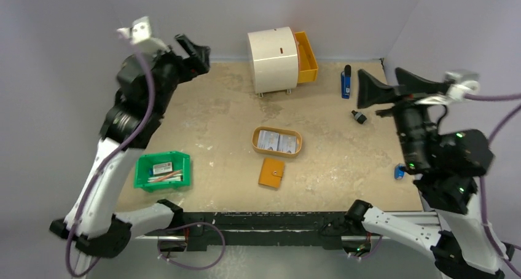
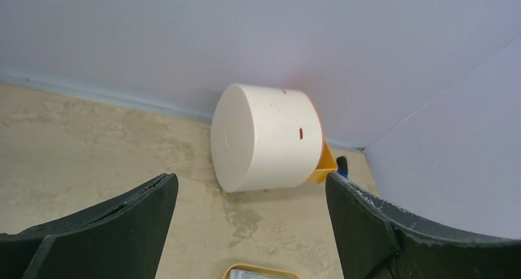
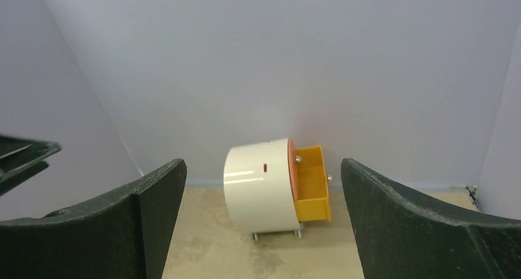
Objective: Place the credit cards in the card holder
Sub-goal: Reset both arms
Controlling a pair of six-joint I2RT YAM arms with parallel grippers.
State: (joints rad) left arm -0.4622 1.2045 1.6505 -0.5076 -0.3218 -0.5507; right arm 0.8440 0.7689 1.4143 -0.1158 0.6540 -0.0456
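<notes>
Two pale white-blue credit cards (image 1: 277,142) lie side by side inside an oval tan card holder (image 1: 255,141) at the middle of the table. Its far rim (image 2: 258,268) shows at the bottom of the left wrist view. Just in front of it lies a closed orange-tan square wallet (image 1: 271,172). My left gripper (image 1: 193,53) (image 2: 249,177) hangs open and empty, high at the far left. Raised at the right, my right gripper (image 1: 378,71) (image 3: 263,162) is also wide open and holds nothing. Both are well away from the cards.
A white round drawer unit (image 1: 272,58) stands at the back with its orange drawer (image 1: 305,56) pulled out. A green bin (image 1: 163,170) with small items sits front left. A blue object (image 1: 346,82), a small black piece (image 1: 358,116) and a blue bit (image 1: 399,171) lie at the right.
</notes>
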